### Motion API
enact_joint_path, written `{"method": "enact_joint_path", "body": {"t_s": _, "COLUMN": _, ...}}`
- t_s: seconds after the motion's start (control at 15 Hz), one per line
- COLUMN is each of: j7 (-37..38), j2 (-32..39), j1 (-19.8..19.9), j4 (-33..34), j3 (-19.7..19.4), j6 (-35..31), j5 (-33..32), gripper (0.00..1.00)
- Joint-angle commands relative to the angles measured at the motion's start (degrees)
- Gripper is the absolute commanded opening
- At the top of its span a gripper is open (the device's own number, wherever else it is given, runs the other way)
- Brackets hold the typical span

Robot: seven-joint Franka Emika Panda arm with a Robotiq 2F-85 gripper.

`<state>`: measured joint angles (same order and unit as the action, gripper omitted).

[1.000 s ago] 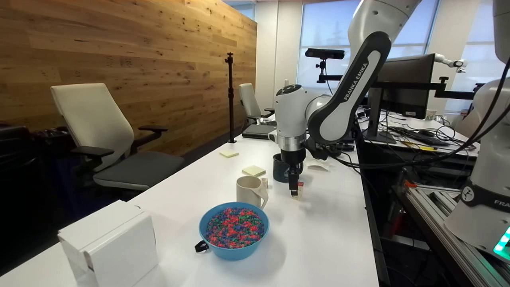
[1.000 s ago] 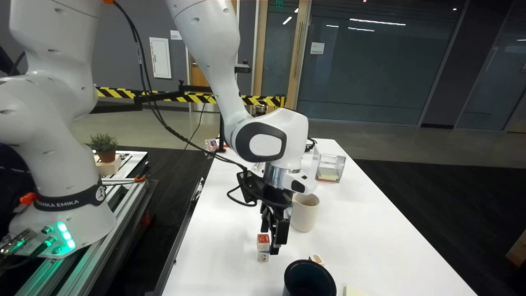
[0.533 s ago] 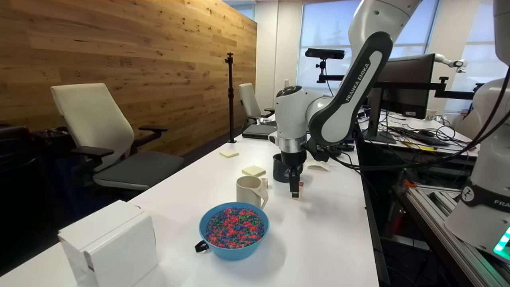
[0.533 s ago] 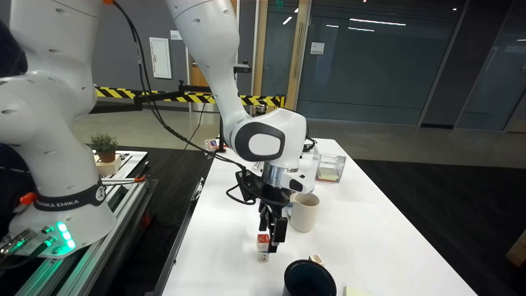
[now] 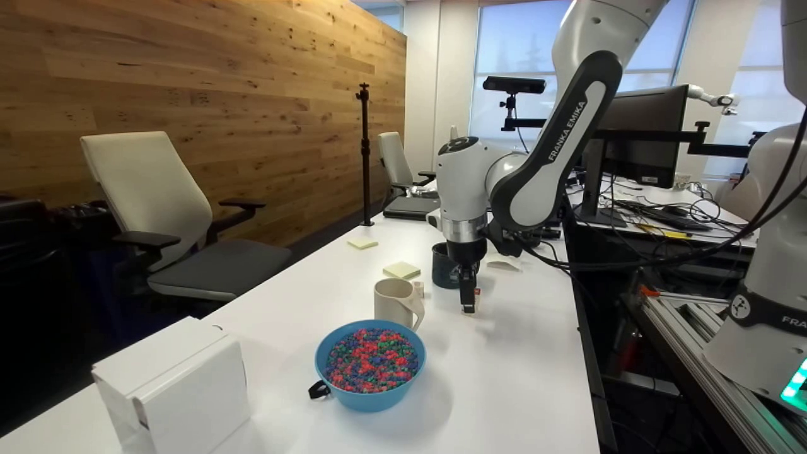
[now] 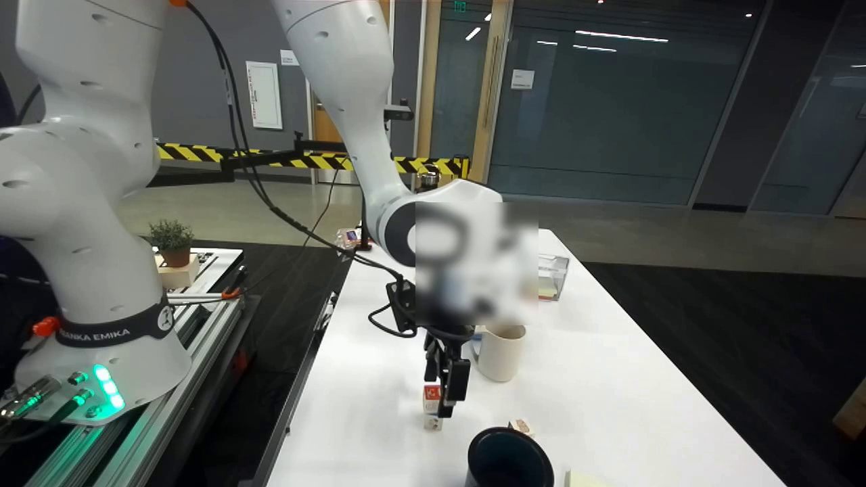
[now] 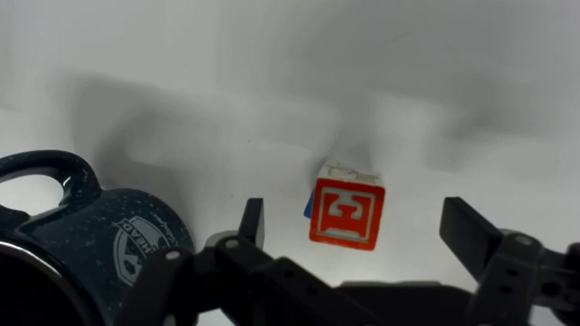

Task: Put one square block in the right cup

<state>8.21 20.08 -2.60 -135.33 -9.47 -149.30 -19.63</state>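
Over the block [image 7: 346,208], itself unmoved, the gripper [image 7: 353,222] has edged slightly further since a second ago; the block appears to sit on a lower block [image 6: 433,423], so closing too low, or with one finger touching first, could pinch both or topple the pair. In the wrist view it lies between the fingers [image 7: 466,235], which stand wide and hold nothing, a shade nearer the nine o'clock one; past that, between eight and nine, the mug [image 7: 104,231] looks near enough to be knocked.
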Motion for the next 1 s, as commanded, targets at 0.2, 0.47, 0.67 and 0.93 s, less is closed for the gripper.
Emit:
{"method": "enact_joint_path", "body": {"t_s": 0.2, "j7": 2.2, "j2": -3.4, "j1": -0.4, "j4": -4.0, "j3": -0.8, "j6": 0.5, "j5": -1.1, "gripper": 1.0}}
{"method": "enact_joint_path", "body": {"t_s": 0.47, "j7": 3.3, "j2": -4.5, "j1": -0.5, "j4": -4.9, "j3": -1.3, "j6": 0.4, "j5": -1.7, "gripper": 1.0}}
{"method": "enact_joint_path", "body": {"t_s": 0.67, "j7": 3.8, "j2": -5.3, "j1": -0.4, "j4": -5.0, "j3": -1.7, "j6": 0.3, "j5": -2.1, "gripper": 1.0}}
{"method": "enact_joint_path", "body": {"t_s": 0.93, "j7": 3.8, "j2": -6.2, "j1": -0.2, "j4": -5.3, "j3": -1.9, "j6": 0.5, "j5": -2.1, "gripper": 1.0}}
